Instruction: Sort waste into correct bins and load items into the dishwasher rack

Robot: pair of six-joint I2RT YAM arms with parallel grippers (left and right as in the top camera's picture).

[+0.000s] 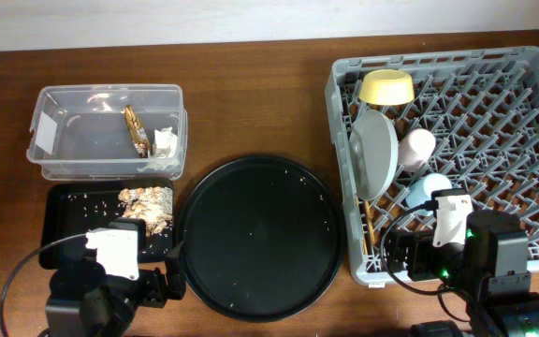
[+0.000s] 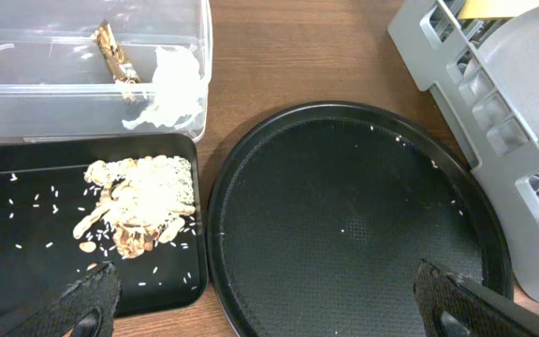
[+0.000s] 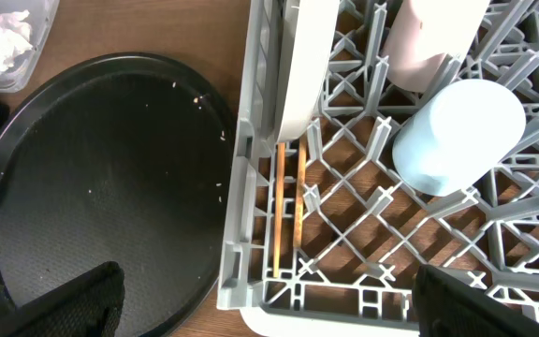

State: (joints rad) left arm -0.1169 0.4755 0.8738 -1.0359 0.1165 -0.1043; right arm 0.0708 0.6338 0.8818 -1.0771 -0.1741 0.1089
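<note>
The grey dishwasher rack (image 1: 438, 58) at right holds a yellow bowl (image 1: 386, 87), an upright grey-green plate (image 1: 374, 154), a pink cup (image 1: 417, 147), a blue cup (image 1: 426, 190) and chopsticks (image 3: 288, 206) lying flat. The clear tub (image 1: 64, 140) holds a brown-gold wrapper strip (image 1: 136, 129) and a white napkin (image 1: 164, 140). The black rectangular tray (image 1: 73, 211) holds brownish food scraps (image 1: 148, 206). My left gripper (image 2: 269, 309) is open and empty over the near edges of both black trays. My right gripper (image 3: 279, 309) is open and empty over the rack's near-left corner.
A large round black tray (image 1: 260, 234) with a few crumbs lies between the bins and the rack. Loose rice grains dot the rectangular tray (image 2: 17, 243). The table is brown wood, with a pale wall behind.
</note>
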